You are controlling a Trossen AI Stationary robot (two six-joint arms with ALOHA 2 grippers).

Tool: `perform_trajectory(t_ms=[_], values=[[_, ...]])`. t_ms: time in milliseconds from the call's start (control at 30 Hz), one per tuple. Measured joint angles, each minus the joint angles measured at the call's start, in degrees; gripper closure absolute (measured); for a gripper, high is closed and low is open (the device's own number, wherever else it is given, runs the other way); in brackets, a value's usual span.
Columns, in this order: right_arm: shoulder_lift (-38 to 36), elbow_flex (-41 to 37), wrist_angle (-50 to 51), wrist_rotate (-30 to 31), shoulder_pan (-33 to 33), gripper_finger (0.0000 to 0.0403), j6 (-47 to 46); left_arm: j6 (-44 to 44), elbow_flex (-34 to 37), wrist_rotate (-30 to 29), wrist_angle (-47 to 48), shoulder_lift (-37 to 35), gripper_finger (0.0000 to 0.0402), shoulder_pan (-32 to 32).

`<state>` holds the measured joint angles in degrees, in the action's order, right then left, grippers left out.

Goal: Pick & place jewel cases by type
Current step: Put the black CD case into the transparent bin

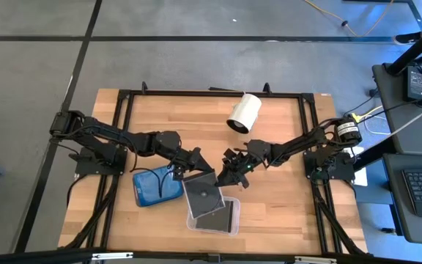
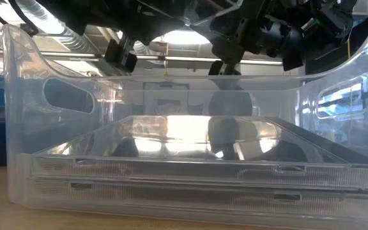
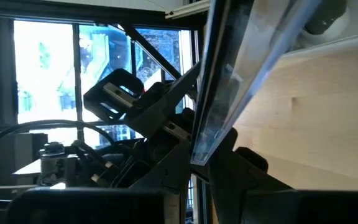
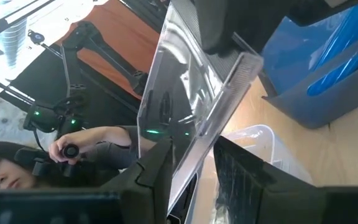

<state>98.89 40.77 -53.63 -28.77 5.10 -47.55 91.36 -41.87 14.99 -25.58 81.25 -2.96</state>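
A grey see-through jewel case [image 1: 201, 193] hangs over the clear tray [image 1: 232, 220] near the table's near edge. My left gripper [image 1: 185, 170] is at its far edge and my right gripper [image 1: 228, 174] at its far right corner, only the left one shut on it. In the left wrist view the jewel case [image 3: 211, 118] shows edge-on between the fingers, and the right wrist view shows the jewel case [image 4: 188, 106] the same way. The clear tray [image 2: 18, 128] holds two stacked cases [image 2: 184, 169]. A blue tray [image 1: 154, 186] stands left of the clear one. My left gripper pinches the jewel case between its two fingers at the far edge, with the case's edge [image 3: 205, 146] running between the fingers [image 3: 166, 177]. The case is lifted clear above the clear tray. My right gripper has the same case between its two part-open fingers at the far right corner [image 1: 215, 177], and the plate's edge [image 4: 194, 152] passes between the fingers [image 4: 244, 171]. The case hangs clear of the table.
A white cylinder [image 1: 244, 112] lies on its side toward the far edge. The blue tray [image 4: 328, 68] sits close beside the clear tray [image 4: 257, 140]. A black frame [image 1: 196, 93] borders the wooden table [image 1: 284, 213]. A person [image 4: 98, 146] shows beyond the table in the right wrist view.
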Motion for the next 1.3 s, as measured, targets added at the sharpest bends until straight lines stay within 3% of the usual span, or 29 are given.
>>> perform_trajectory(t_ms=[433,867,1300], values=[[0.0,0.0,-1.0,0.0,0.0,0.0283,-0.2,2.2,0.0,-1.0,-0.4,0.0,0.0357,0.1],[0.0,0.0,-1.0,0.1,0.0,0.0333,-1.8,4.6,0.0,-1.0,-1.6,0.0,0.0356,0.0],[0.0,0.0,-0.9,0.1,0.0,0.0338,-1.8,3.7,0.0,-0.5,-1.7,0.0,0.0345,0.1]])
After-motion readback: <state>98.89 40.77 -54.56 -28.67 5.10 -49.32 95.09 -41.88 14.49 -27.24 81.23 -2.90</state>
